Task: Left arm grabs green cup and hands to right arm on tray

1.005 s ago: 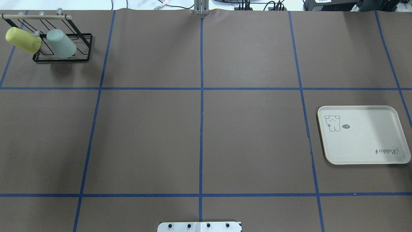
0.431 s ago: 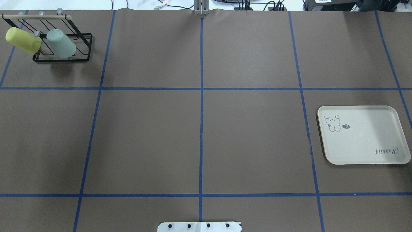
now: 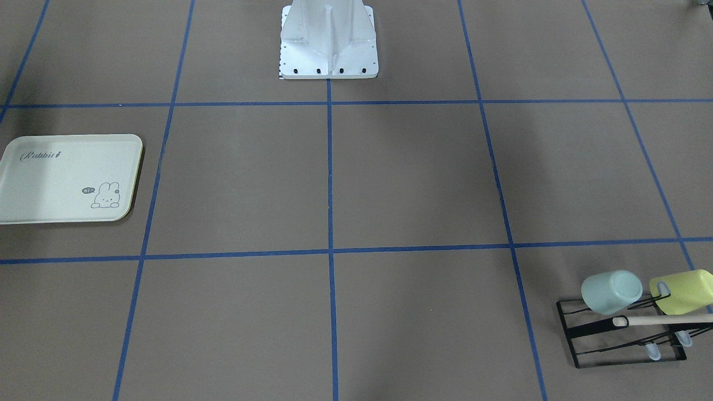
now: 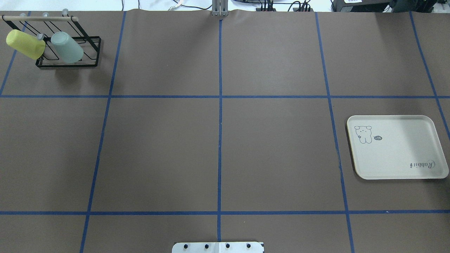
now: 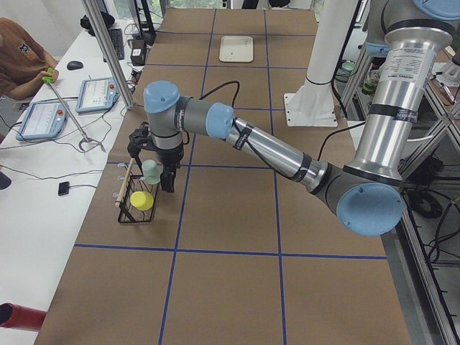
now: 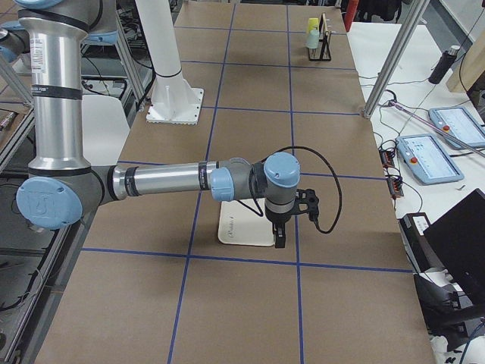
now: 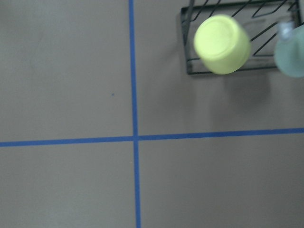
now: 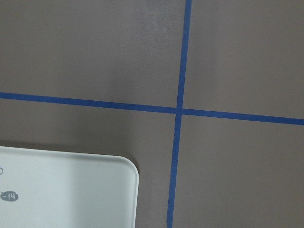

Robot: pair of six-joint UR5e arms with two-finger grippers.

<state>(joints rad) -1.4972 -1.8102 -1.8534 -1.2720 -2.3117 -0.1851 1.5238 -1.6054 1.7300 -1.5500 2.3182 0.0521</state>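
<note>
The green cup (image 4: 67, 47) hangs mouth-down on a black wire rack (image 4: 66, 65) at the far left of the table; it also shows in the front view (image 3: 611, 292) and at the right edge of the left wrist view (image 7: 290, 52). The tray (image 4: 397, 154) lies bare at the right (image 3: 61, 178). My left gripper (image 5: 152, 176) shows only in the exterior left view, above the rack; it is open. My right gripper (image 6: 279, 236) shows only in the exterior right view, over the tray's edge (image 6: 242, 231); it is open.
A yellow-green cup (image 4: 24, 44) hangs on the same rack, left of the green one (image 7: 222, 44). The robot's base plate (image 4: 218, 247) sits at the near middle edge. Blue tape lines cross the brown table. An operator sits at the side desk (image 5: 21, 57).
</note>
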